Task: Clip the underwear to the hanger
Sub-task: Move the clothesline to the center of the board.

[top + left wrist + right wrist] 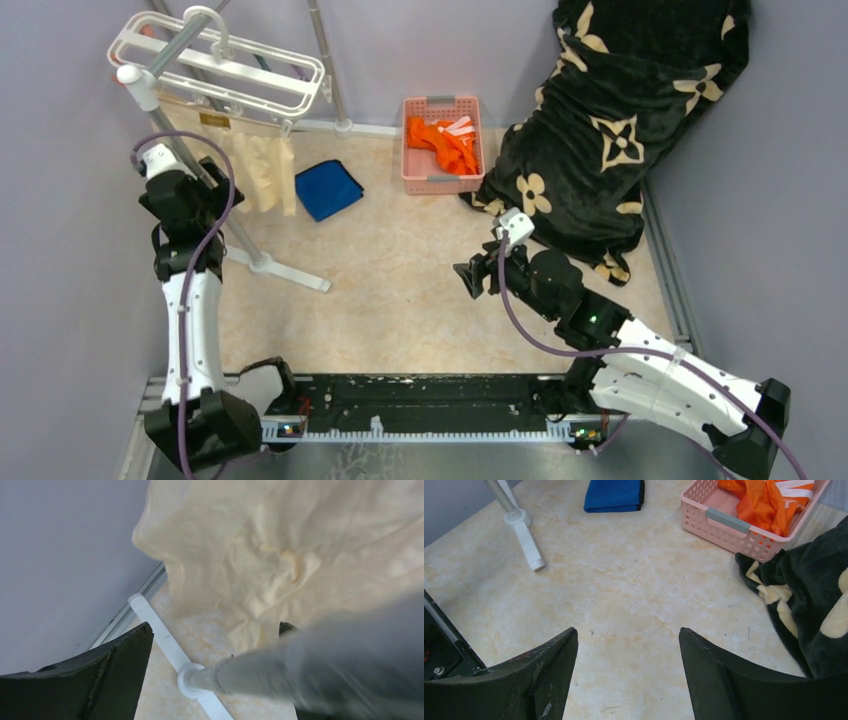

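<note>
The white hanger point(215, 60) hangs by its hook on the grey rack bar at the back left. The pale peach underwear point(262, 170) hangs down from the hanger's near edge. It fills the top of the left wrist view point(280, 545). My left gripper point(218, 190) is open beside the hanging underwear, just below it. In its wrist view point(215, 627) the grey rack pole point(300, 665) crosses in front of the right finger. My right gripper point(470, 278) is open and empty over the bare floor in mid-table, also in its wrist view point(628, 630).
The rack's white foot point(285, 272) lies on the floor right of my left arm. A blue folded cloth point(328, 188) lies beside the underwear. A pink basket point(440, 183) holds orange clothes point(445, 140). A black flowered blanket point(610, 120) fills the back right.
</note>
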Tool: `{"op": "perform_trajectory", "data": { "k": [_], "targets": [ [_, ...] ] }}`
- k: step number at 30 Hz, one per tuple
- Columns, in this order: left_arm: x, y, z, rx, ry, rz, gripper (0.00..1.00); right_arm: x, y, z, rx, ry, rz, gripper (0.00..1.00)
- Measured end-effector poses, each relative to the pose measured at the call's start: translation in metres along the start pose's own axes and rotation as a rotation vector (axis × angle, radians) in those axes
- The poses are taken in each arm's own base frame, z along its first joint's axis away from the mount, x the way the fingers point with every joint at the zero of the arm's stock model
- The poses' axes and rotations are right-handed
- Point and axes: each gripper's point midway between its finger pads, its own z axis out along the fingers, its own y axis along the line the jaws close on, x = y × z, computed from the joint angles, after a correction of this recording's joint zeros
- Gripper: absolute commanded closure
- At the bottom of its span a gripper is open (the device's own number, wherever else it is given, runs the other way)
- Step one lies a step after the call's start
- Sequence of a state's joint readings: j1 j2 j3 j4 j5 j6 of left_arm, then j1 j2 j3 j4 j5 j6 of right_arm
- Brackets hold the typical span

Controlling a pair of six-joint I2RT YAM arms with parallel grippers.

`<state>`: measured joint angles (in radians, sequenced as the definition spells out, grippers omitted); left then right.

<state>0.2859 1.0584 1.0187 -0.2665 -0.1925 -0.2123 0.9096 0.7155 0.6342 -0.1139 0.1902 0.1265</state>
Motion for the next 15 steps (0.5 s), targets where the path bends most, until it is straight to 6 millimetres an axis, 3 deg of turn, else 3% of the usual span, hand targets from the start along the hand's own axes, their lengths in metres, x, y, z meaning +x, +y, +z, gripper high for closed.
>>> {"op": "perform_trajectory", "data": {
  "k": [7,10,15],
  "targets": [
    [-0.042,0.005,-0.073,0.038,-0.169,-0.026,0.00,0.000,0.001,0.004,0.000,-0.003,-0.004,0.27],
    [-0.042,0.008,-0.100,0.044,-0.179,-0.039,0.00,0.001,0.000,0.007,0.004,0.003,-0.013,0.27],
    [-0.023,0.008,-0.125,0.075,-0.138,-0.049,0.00,0.000,-0.005,0.010,0.034,-0.005,-0.015,0.26]
  ]
}}
